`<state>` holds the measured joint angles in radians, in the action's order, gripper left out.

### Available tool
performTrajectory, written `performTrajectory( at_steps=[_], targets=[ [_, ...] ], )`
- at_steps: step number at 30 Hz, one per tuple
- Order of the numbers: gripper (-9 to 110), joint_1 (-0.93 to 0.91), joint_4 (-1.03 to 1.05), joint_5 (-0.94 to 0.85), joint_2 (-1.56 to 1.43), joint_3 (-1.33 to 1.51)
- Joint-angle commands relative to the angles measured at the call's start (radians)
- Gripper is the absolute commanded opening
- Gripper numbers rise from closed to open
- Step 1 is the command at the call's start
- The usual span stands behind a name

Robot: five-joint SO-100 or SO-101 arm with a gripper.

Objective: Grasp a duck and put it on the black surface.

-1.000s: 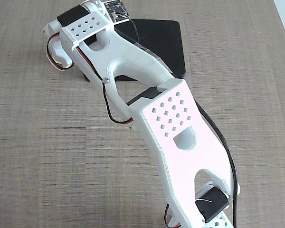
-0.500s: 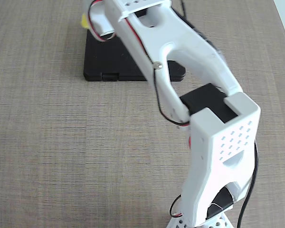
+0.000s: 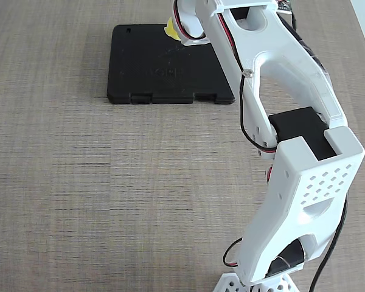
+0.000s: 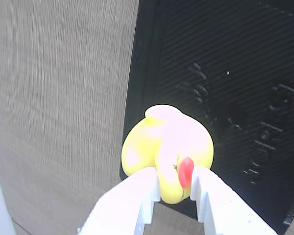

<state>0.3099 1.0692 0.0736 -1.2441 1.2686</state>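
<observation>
Here, duck (image 4: 166, 147) between fingers (image 4: 132, 200).

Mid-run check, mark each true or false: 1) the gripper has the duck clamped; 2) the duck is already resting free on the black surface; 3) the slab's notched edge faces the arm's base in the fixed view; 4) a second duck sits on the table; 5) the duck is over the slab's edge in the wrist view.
1) True. The gripper is shut on the duck, a finger on each side.
2) False. The duck is still held between the fingers, not released.
3) True. The notches of the black surface lie along its near edge.
4) False. Only one duck shows.
5) True. It straddles the border between slab and table.
</observation>
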Motion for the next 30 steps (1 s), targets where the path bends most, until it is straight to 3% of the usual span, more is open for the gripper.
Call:
performTrajectory(
  at_steps=[1,21,30],
  targets=[
    [2,0.018,-0.009,0.008,-0.072,0.0],
    [3,0.049,-0.011,0.008,0.114,-0.003],
    [25,0.04,-0.009,0.008,0.092,0.005]
  ],
)
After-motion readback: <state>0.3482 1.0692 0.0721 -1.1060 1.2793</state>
